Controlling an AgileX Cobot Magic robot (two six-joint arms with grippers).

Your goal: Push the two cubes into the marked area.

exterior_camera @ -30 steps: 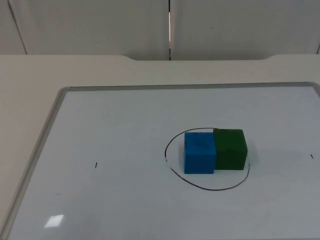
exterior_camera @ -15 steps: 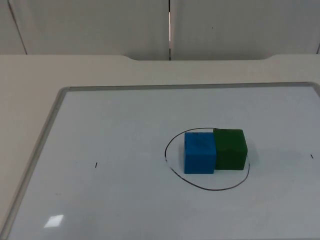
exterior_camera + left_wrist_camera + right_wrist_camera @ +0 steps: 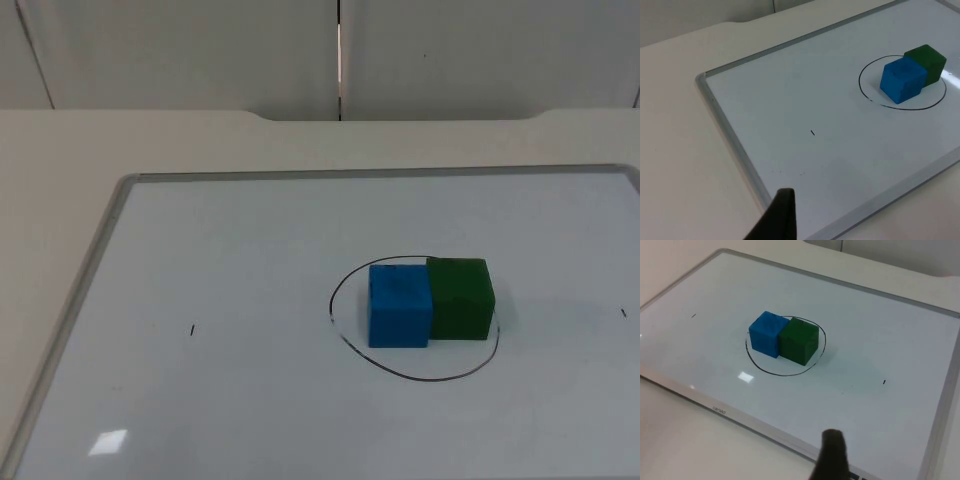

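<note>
Sitting side by side and touching, the blue cube [image 3: 400, 305] and green cube [image 3: 461, 298] are inside the ring [image 3: 420, 377] on the board [image 3: 200, 260]. A new bump could knock green out, as it sits right by the line. Both claws wait back near the board's edge, well apart from the cubes; I cannot tell if they are open

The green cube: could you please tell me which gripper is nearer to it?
Probably the right. The right gripper faces the green cube directly from the whiteboard's edge; from the left gripper, at another edge, the green cube sits behind the blue cube.
</note>
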